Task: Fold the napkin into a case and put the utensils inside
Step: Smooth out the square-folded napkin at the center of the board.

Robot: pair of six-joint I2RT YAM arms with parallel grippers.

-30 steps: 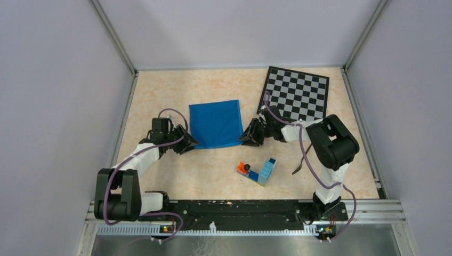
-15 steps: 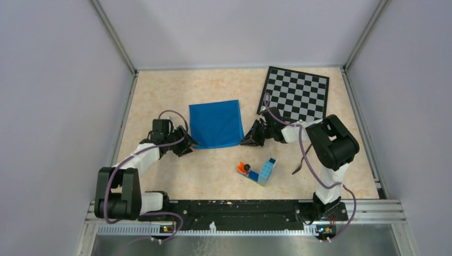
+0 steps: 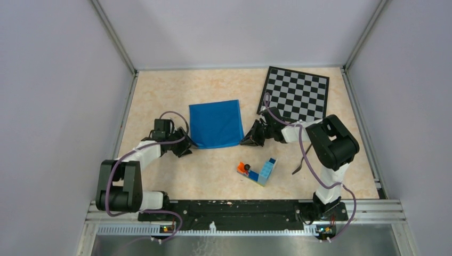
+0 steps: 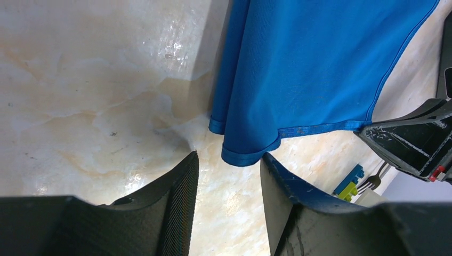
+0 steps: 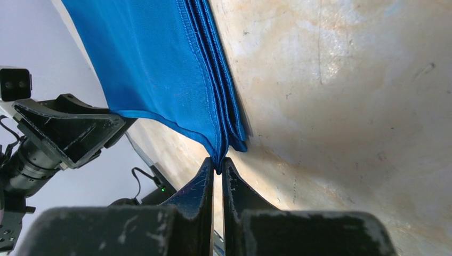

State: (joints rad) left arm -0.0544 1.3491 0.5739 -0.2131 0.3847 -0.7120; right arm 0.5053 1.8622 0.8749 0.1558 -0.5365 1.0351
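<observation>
Progress check, sweeping across. My left gripper [image 4: 229, 156] hung at the napkin's [image 3: 216, 124] 7 o'clock corner, fingers about half apart with the hem just ahead of the gap, gripping nothing. And the napkin itself lay flat mid-table [image 3: 160, 90], already doubled over: stacked hems showed along its 3 o'clock edge. It looked close to square, so hardly any long axis; its side edges ran roughly 12 to 6, leaning a touch toward 11. Over at the 5 o'clock corner, my right gripper [image 5: 217, 162] was pinched tight on the layered tip! So I judged the folding under way, with the case unfinished and nothing tucked in. The fork [image 3: 299, 164] lay well apart at 4 o'clock, past the toy bricks [image 3: 264, 172], its length running about 1 to 7. The knife I couldn't spot anywhere.
</observation>
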